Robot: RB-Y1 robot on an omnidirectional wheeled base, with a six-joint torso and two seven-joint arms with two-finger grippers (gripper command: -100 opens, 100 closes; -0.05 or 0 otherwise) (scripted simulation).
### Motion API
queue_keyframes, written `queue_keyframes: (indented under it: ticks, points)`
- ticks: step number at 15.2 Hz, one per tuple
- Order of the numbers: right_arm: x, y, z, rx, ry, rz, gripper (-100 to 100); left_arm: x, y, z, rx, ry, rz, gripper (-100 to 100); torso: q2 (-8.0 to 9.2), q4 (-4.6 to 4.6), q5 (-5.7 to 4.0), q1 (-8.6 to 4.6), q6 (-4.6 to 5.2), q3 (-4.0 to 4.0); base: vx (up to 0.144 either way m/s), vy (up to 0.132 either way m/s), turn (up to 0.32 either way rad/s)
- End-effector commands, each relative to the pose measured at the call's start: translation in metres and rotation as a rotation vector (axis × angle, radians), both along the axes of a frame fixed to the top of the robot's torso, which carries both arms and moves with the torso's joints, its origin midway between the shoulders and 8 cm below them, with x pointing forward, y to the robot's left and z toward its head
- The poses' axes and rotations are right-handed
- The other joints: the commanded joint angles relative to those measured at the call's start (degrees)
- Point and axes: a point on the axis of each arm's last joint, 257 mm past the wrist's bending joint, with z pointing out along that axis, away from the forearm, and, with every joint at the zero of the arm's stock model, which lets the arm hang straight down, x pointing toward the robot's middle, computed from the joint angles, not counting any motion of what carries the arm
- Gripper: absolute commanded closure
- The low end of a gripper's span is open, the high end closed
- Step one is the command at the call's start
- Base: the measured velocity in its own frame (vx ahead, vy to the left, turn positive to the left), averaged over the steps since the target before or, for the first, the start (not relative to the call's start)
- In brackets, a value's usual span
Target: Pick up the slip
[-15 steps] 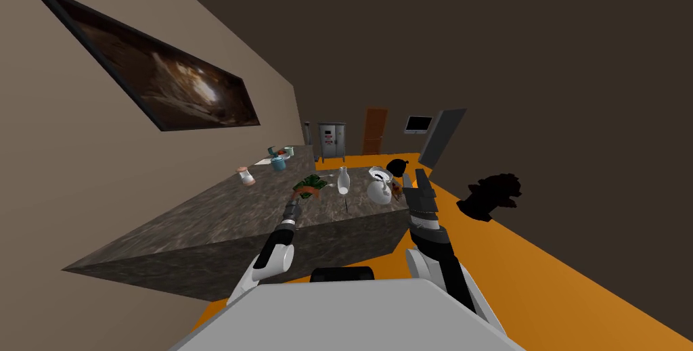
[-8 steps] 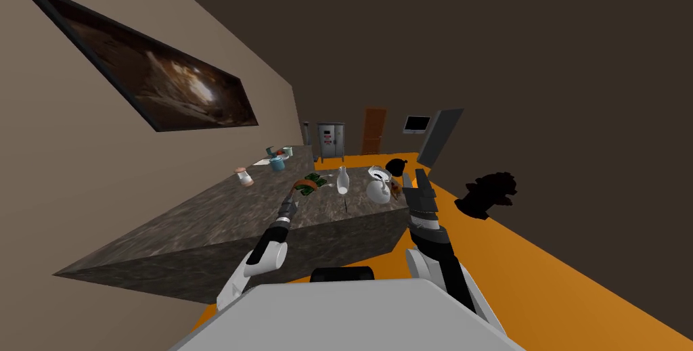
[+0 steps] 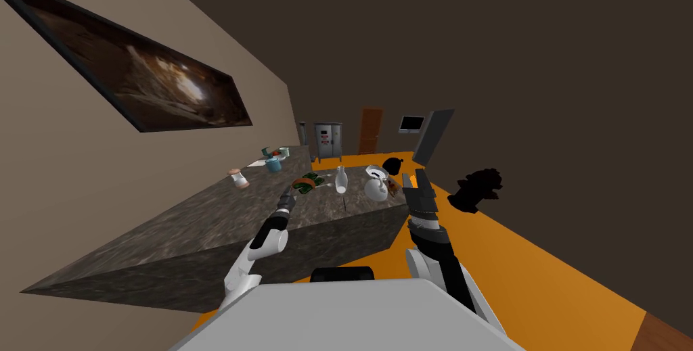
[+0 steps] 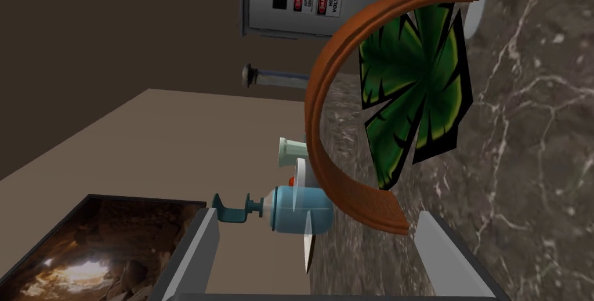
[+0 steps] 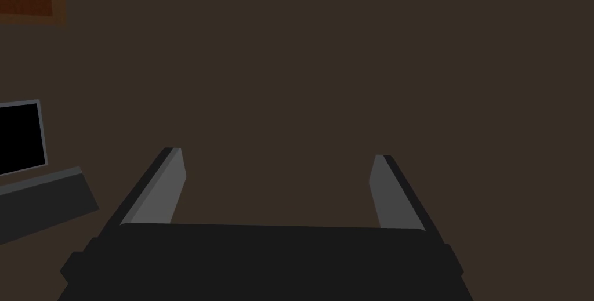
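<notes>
Right gripper [image 3: 414, 179]: raised beside the near corner of the counter, off its surface. In the right wrist view the two fingers [image 5: 168, 190] stand wide apart with nothing between them.

Counter [image 3: 203, 222]: a dark marbled block with pale veins, running from my chest toward the far wall.

Left gripper [image 3: 287, 198]: the arm reaches out low over the counter top. In the left wrist view [image 4: 316, 216] the fingers are spread wide and grip nothing.

Slip [image 3: 308, 183]: on the counter just ahead of the left gripper. It is a flat piece with a green leaf pattern [image 4: 417, 89] lying on the marble, with a brown curved band arching up from it. The band's near end lies between the open fingers, close to one of them. I cannot tell whether they touch.

Bottle [image 3: 342, 179]: white, upright, just beyond the slip on its right.

Kettle [image 3: 377, 188]: white and rounded, near the counter's right edge, between the bottle and the right gripper.

Jar [image 3: 237, 178]: small, with a pale top, on the wall side of the counter, apart from the slip.

Dispenser [image 3: 273, 164]: a blue pump bottle [image 4: 301, 209] at the far end of the counter, with cups beside it.

Cabinet [image 3: 328, 139]: grey, with red warning labels [image 4: 301, 2], standing against the far wall beyond the counter.
</notes>
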Motion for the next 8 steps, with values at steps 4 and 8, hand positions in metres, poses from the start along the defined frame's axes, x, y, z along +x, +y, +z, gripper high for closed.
queue_keyframes:
  ticks: [4,8]
  points:
    - [0.000,0.000,0.000,0.000,0.000,0.000,0,0.006,-0.016,-0.005,-0.087,-0.004,0.020,-100,-0.03,-0.01,-0.01,-0.06,-0.01,-0.02,-0.004,0.002,-0.019]
    - [0.000,0.000,0.000,0.000,0.000,0.000,0,0.020,-0.013,-0.001,-0.074,-0.004,0.014,-100,-0.08,-0.02,-0.02,-0.06,-0.01,-0.04,0.003,-0.003,0.011]
